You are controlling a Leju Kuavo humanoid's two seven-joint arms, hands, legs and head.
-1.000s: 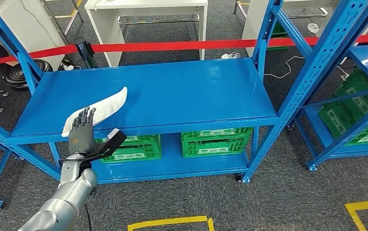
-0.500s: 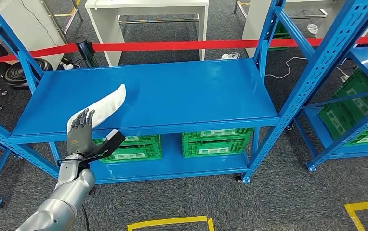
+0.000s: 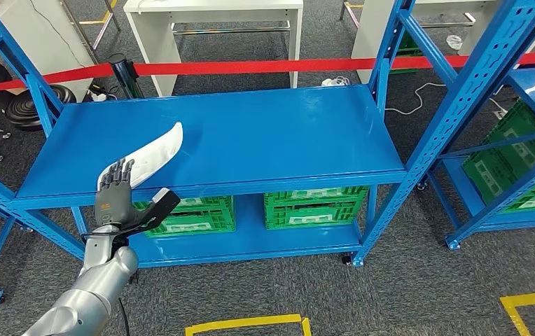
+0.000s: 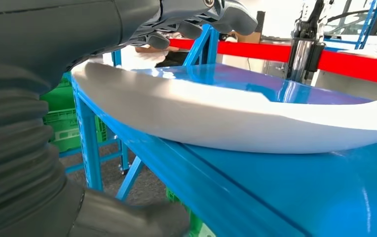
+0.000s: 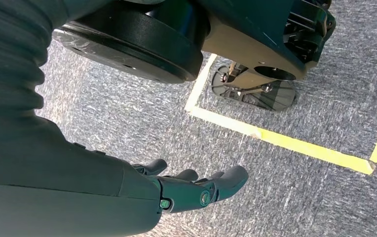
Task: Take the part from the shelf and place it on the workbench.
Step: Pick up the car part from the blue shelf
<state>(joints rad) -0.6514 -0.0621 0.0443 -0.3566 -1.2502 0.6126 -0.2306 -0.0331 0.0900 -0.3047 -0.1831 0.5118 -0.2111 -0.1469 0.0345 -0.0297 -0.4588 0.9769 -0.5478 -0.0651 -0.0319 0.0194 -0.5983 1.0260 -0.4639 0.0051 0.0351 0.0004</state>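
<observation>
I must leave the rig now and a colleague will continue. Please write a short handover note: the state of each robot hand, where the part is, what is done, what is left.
Left robot hand: open, fingers over the near end of the white part, thumb out below the shelf edge; not gripping yet.
Right robot hand: holds nothing, hangs by the body above the carpet.
White part: lies on the blue shelf, near its front left edge.
Done: the reach to the part.
Left: grip it, lift it, carry it to the workbench, put it down.
</observation>
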